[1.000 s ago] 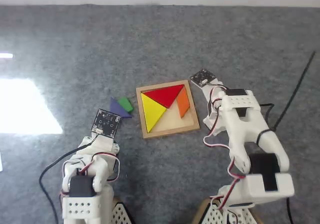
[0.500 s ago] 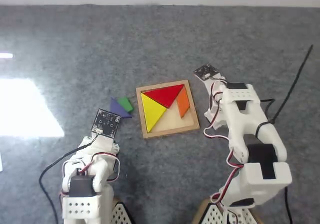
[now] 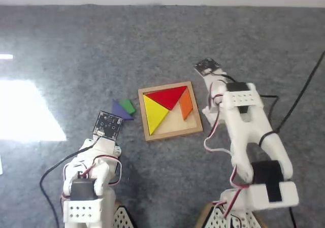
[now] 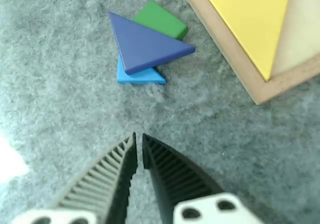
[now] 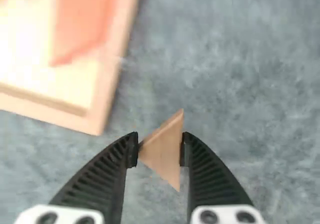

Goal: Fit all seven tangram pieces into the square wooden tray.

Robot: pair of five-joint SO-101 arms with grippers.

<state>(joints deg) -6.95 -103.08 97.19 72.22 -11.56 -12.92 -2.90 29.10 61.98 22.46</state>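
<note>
My right gripper (image 5: 159,140) is clamped on a tan triangle (image 5: 165,159), with one finger pressed on each side of it. The piece is over the grey mat (image 5: 240,59), just beside a corner of the tray (image 5: 107,99) and outside its rim; I cannot tell if it touches the mat.

From the high view, the tray (image 3: 172,133) lies between my two arms. Inside it, a red triangle (image 3: 167,96) is along the far side; a yellow triangle (image 3: 154,112) is along the left side and touches the red one; an orange piece (image 3: 186,104) is against the right side. The near part of the floor is bare wood.

My left gripper (image 4: 139,138) has its fingers together and holds nothing; it is over the mat, near three loose pieces to the left of the tray. A blue triangle (image 4: 145,47) lies partly on top of a green piece (image 4: 162,20) and a light blue piece (image 4: 137,76); this small pile is apart from the tray's rim.
</note>
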